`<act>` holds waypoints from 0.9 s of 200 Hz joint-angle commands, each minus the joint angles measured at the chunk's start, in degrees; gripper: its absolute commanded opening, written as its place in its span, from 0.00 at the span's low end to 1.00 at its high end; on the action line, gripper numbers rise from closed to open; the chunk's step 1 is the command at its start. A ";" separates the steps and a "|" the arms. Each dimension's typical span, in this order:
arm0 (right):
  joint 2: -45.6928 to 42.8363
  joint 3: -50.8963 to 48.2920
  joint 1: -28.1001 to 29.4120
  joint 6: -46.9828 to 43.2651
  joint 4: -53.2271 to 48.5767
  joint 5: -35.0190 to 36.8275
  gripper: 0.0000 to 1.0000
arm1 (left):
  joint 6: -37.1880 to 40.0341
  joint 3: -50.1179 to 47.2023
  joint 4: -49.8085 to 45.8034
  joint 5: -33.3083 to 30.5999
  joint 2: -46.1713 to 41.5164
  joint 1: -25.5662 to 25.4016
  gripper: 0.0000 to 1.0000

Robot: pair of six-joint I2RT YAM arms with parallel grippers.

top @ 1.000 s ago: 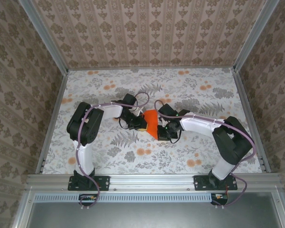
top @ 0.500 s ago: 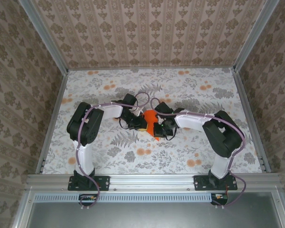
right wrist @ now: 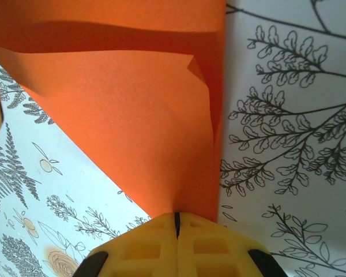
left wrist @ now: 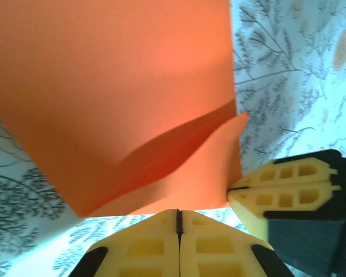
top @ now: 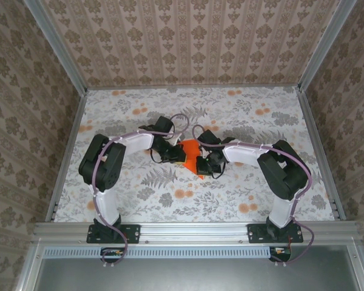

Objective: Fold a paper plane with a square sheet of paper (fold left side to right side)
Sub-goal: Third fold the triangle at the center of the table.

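**Two claws meet at an orange sheet**

In the top view, both arms bend in from the 6 o'clock edge of the flowery worktop [top: 249, 194]. They meet near its middle. The orange sheet of paper [top: 191, 150] sits there, between the two claws. The left claw [top: 173, 155] is at the paper's 9 o'clock side. The right claw [top: 204, 163] is at its 4 o'clock side.

From the left wrist, the left claw [left wrist: 179, 214] has its yellow fingers pressed tight together. Their tips touch the near edge of the sheet [left wrist: 109, 92]. I cannot tell if any paper is pinched between them. A flap of the paper curls up and leaves a dark shadow under it. At 4 o'clock the right claw [left wrist: 233, 194] bites the paper's corner.

From the right wrist, the right claw [right wrist: 176, 216] is closed on the sheet [right wrist: 132, 121], and the paper narrows down into its tips. A fold runs up toward 12 o'clock.

Behind the worktop stands a papered wall [top: 188, 42].
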 commanded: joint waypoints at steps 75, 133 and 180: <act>3.22 -0.09 -0.05 -1.55 -5.83 3.74 0.00 | 2.80 2.45 -0.85 3.23 4.34 -3.61 0.05; 3.44 0.19 -0.11 -2.03 -8.11 4.44 0.00 | 4.51 3.09 -2.09 -1.94 6.43 -3.35 0.05; 3.53 0.44 -0.10 -2.49 -9.21 5.06 0.00 | 5.08 2.08 -2.50 -4.76 6.77 -2.34 0.04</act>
